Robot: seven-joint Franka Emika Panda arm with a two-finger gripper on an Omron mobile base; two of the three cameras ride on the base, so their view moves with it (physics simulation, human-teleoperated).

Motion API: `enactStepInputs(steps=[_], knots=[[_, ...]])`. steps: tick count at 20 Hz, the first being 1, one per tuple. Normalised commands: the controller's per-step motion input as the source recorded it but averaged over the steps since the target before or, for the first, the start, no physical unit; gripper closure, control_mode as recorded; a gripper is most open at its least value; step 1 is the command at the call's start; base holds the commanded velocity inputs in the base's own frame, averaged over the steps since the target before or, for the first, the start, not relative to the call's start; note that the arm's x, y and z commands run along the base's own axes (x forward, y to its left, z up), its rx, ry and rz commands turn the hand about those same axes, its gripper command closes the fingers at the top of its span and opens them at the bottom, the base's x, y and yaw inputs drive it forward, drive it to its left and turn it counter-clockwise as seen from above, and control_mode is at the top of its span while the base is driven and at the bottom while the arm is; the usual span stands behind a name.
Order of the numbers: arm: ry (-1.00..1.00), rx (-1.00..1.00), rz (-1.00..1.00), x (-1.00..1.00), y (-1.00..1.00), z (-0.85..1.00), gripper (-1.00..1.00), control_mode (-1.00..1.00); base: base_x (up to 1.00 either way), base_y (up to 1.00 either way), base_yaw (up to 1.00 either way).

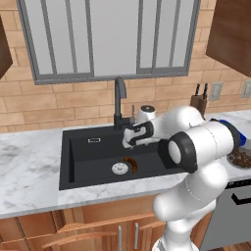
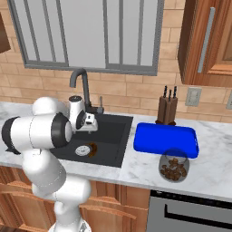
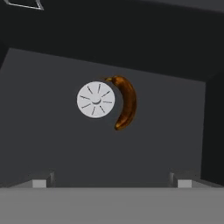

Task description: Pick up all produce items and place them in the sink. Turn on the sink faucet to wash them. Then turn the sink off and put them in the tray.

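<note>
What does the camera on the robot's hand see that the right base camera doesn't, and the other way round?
Hand view alone: the gripper with its two fingertips spread wide apart, and a close look at how the brown banana-shaped piece curves around one side of the round silver drain.

Right base view alone: the black faucet, the blue tray, a round dish of brown lumps, a knife block and the window.

Both: the black sink, its drain and the produce piece lying in it.

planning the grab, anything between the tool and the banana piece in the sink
Nothing. In the hand view the open tool looks down on bare black sink floor, with the banana piece curled against the silver drain.
</note>
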Motion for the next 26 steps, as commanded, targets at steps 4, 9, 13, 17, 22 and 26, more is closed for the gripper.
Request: enactStepInputs(steps=[4, 9, 13, 17, 22, 26], knots=[[0.03, 0.0, -0.03, 0.2, 0.0, -0.32, -1.0, -1.0, 0.0, 0.0, 0.0], [0.05, 0.0, -0.05, 0.23, 0.0, -0.31, -1.0, -1.0, 0.0, 0.0, 0.0], [0.05, 0.0, -0.04, 0.28, 0.0, -0.31, -1.0, -1.0, 0.0, 0.0, 0.0], [0.03, 0.0, -0.03, 0.33, -0.01, -0.29, -1.0, -1.0, 0.0, 0.0, 0.0], [0.04, 0.0, 0.0, 0.31, -0.06, -0.28, -1.0, -1.0, 0.0, 0.0, 0.0], [0.03, 0.0, 0.0, 0.33, -0.07, -0.29, -1.0, -1.0, 0.0, 0.0, 0.0]])
